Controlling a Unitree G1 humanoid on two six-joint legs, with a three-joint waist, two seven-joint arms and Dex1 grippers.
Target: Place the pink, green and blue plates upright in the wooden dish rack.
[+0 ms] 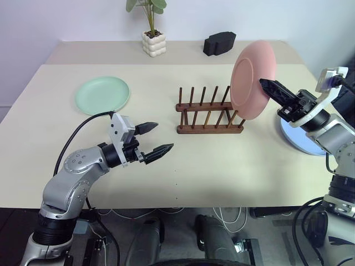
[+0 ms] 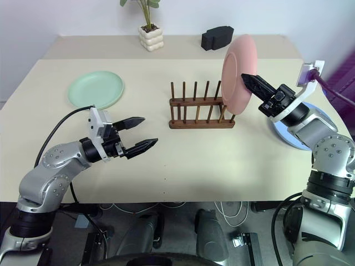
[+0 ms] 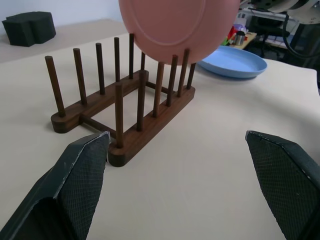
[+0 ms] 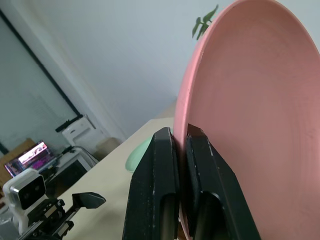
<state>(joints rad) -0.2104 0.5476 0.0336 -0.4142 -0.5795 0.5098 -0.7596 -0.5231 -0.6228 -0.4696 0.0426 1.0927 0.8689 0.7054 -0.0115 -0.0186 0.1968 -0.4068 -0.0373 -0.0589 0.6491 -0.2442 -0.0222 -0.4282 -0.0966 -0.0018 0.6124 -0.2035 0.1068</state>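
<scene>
The pink plate (image 1: 252,79) stands nearly upright over the right end of the wooden dish rack (image 1: 209,111), its lower edge down among the last pegs. My right gripper (image 1: 267,85) is shut on the plate's rim, one finger on each face (image 4: 175,145). The green plate (image 1: 102,95) lies flat at the table's left. The blue plate (image 1: 302,139) lies flat at the right, partly hidden under my right arm. My left gripper (image 1: 156,138) hovers open and empty in front of the rack's left end.
A white pot with a green plant (image 1: 153,43) and a black lumpy block (image 1: 219,42) stand at the back of the table. The table's right edge runs close beside the blue plate.
</scene>
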